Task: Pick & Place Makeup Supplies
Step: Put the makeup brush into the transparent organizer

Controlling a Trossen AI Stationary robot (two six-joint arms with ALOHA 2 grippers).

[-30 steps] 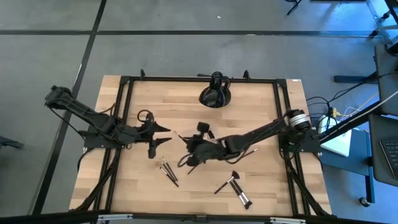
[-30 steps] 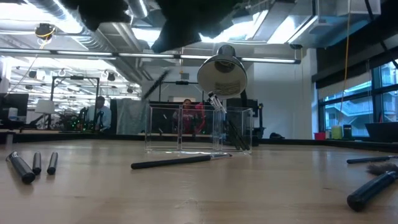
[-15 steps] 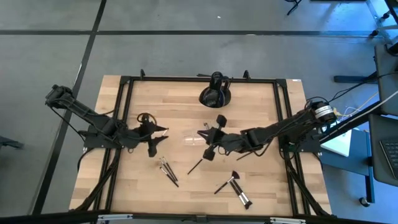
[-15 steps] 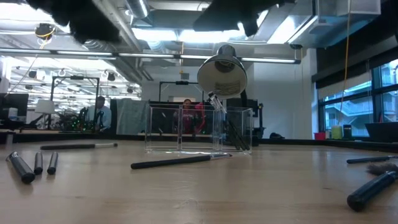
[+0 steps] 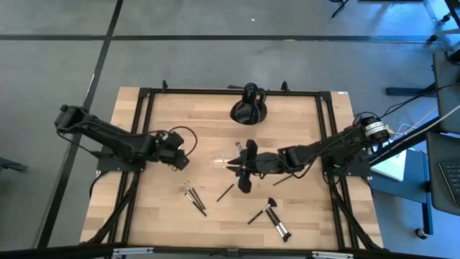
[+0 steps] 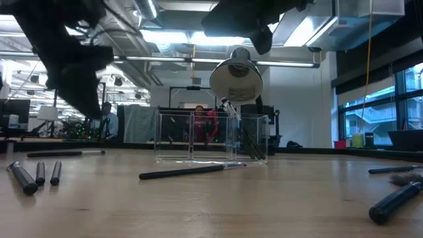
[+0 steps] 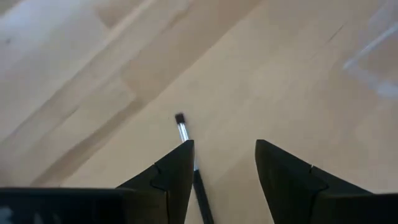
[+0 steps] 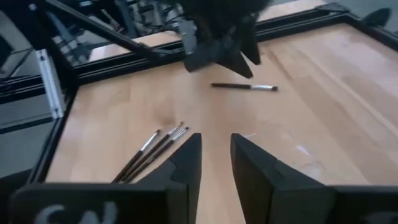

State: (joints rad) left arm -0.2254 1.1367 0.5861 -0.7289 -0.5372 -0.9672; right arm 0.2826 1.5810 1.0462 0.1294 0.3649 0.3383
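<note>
Makeup brushes lie scattered over the wooden tabletop (image 5: 302, 208) as two dark robot arms work above it. One slim brush (image 7: 186, 140), silver ferrule and small dark tip showing, rests flat directly beneath the left hand (image 7: 224, 163), its handle running under the left finger; the hand's fingers stand apart and grip nothing. In the overhead view the left hand (image 5: 175, 148) hangs over the tabletop's left half.

The right hand (image 5: 243, 162) hovers near the tabletop's centre, over a clear plastic organiser (image 6: 211, 135); its fingers are slightly parted and empty in its wrist view (image 8: 215, 155). Just ahead of it and to one side lie three thin brushes (image 8: 152, 152) side by side, while a single long brush (image 5: 226, 191) rests just beside the hand, nearer the front edge. A fluffy-tipped brush (image 5: 262, 211) and a short thick one (image 5: 281, 229) lie farther along toward the front. A black rounded object (image 5: 249, 109) sits well beyond the right hand at the back.
</note>
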